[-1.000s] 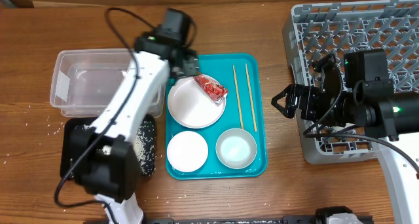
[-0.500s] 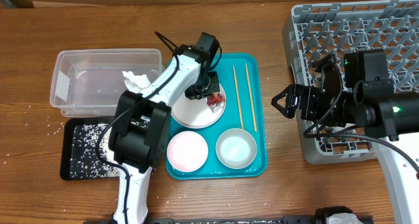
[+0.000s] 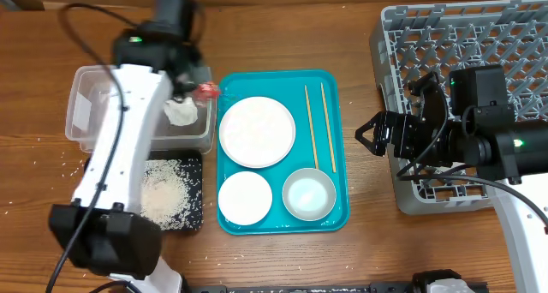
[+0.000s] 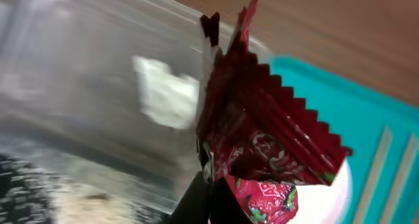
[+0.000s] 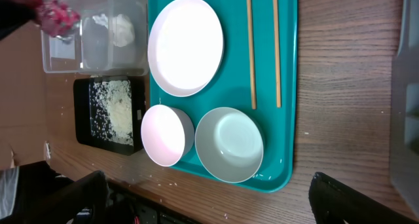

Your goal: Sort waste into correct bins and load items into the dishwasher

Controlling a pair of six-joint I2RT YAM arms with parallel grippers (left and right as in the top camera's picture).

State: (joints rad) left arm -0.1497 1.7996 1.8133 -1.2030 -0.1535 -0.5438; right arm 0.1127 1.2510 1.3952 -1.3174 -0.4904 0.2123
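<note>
One plate (image 3: pixel 257 131), two bowls (image 3: pixel 245 198), two chopsticks (image 3: pixel 311 126) (parallel)

Soft, even light from above leaves only faint shadows. In the overhead view the left arm (image 3: pixel 128 130) is smeared by motion. The left wrist view is blurred only in the background, the clear tub (image 4: pixel 78 73) and tissue (image 4: pixel 163 99) hazy behind the red wrapper (image 4: pixel 262 139). The right wrist view is sharp, its white plate (image 5: pixel 185 46) nearly washed out.

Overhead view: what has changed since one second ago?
The left gripper took the red wrapper off the white plate and carried it left, to the right rim of the clear tub, where it holds it. The right gripper, bowls, chopsticks and rack stayed put.
</note>
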